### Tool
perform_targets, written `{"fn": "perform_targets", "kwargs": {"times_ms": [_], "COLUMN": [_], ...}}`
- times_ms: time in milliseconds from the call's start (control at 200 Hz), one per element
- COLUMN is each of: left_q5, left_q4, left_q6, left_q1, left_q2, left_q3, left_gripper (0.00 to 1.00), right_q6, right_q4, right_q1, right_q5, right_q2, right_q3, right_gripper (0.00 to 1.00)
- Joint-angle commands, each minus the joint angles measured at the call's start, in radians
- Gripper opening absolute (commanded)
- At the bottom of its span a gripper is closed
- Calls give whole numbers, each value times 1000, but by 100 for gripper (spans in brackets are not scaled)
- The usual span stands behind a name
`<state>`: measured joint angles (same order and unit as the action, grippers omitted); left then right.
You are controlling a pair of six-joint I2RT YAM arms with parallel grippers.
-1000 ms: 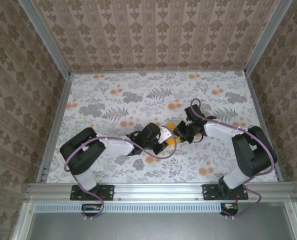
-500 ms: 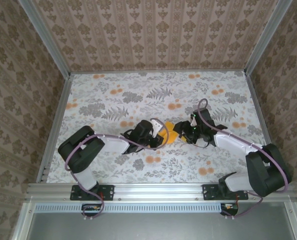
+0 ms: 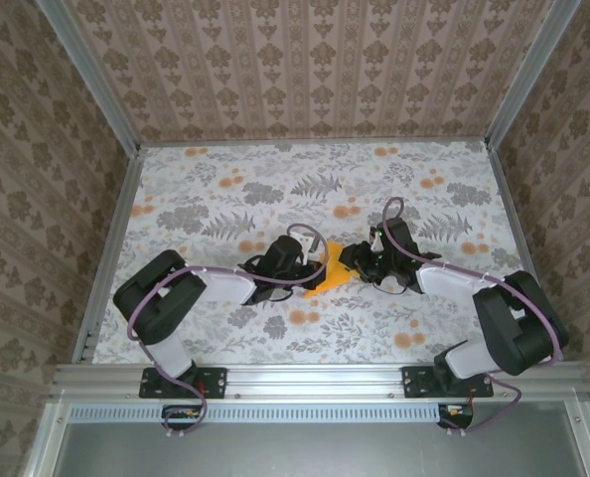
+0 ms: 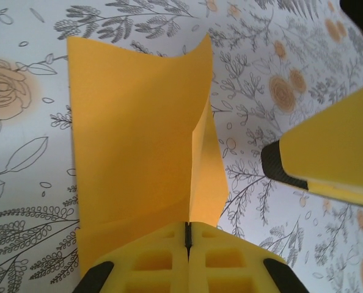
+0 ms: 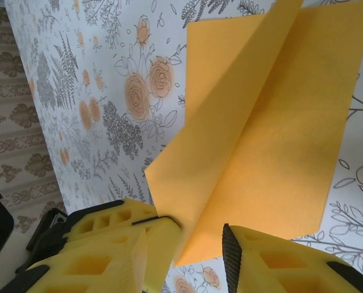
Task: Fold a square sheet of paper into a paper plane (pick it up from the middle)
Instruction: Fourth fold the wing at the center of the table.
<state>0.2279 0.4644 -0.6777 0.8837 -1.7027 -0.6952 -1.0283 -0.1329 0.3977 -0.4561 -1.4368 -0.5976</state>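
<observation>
The square sheet of paper [image 3: 329,277] is plain orange-yellow and sits mid-table, creased down its middle with the halves raised. My left gripper [image 3: 313,268] is shut on it; in the left wrist view the crease of the sheet [image 4: 132,122] rises straight out of the closed left gripper [image 4: 187,229]. From the right, my right gripper [image 3: 353,260] faces the sheet. In the right wrist view the right gripper [image 5: 197,244] is open, and a near corner of the sheet [image 5: 273,122] reaches between its fingers [image 5: 163,244]. No paper plane is in view.
The table [image 3: 225,199] has a white cloth printed with grey leaves and small orange flowers. Wallpapered walls close it in on three sides, and an aluminium rail [image 3: 315,378] runs along the near edge. One right finger [image 4: 328,159] shows in the left wrist view.
The left jaws have closed fully on the sheet. The right arm shifted left and lower, and its jaws opened wide, then narrowed. The sheet now shows more from above.
</observation>
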Motion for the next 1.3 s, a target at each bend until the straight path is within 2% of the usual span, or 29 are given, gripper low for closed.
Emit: {"fn": "perform_targets", "kwargs": {"times_ms": [0, 320, 555, 900, 1000, 1185, 1295], "left_q5": [5, 50, 103, 133, 142, 183, 191], "left_q4": [3, 18, 26, 39, 34, 32, 20], "left_q6": [-125, -229, -237, -238, -226, -174, -125], "left_q1": [-11, -41, -62, -74, -80, -104, -120], "left_q2": [30, 27, 8, -18, -20, -14, 6], "left_q3": [-26, -16, -18, -21, -19, -5, 15], "left_gripper": [6, 5, 7, 9, 12, 29, 35], "right_q6": [-14, 5, 22, 4, 2, 13, 20], "right_q4": [-77, -158, -182, -207, -173, -80, -32], "right_q1": [4, 5, 4, 4, 4, 4, 4], "right_q5": [4, -39, -70, -87, -68, -22, 0], "right_q2": [-27, -123, -206, -272, -281, -287, -286], "right_q3": [20, 18, -29, -63, -71, -87, -94], "right_gripper": [39, 41, 46, 48, 48, 48, 48]}}
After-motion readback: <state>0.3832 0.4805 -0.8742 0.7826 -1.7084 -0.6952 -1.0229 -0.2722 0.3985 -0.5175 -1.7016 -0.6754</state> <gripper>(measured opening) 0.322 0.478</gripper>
